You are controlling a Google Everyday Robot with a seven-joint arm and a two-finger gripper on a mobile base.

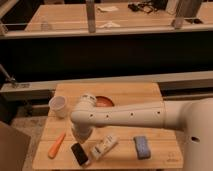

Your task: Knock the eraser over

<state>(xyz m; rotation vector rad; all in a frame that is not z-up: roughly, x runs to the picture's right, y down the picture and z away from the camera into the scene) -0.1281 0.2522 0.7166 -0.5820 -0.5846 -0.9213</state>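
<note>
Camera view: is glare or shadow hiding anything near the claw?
Camera view: warm, even light on the table, no glare. Camera view: the claw hangs just above the dark block at the front edge, which shows plainly. Camera view: the strip behind the table is nearly black.

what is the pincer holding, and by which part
Cannot be told: the pincer hangs close by the dark eraser, its tip hidden from view.

One cup [58, 106], bowl [104, 101], carrot [57, 145], eraser [80, 154], packet [104, 146], sponge [141, 146]; hand [79, 139] near eraser.

Orange carrot [56, 145], blue sponge [141, 147], white end effector [80, 139] above black eraser [79, 153]
</note>
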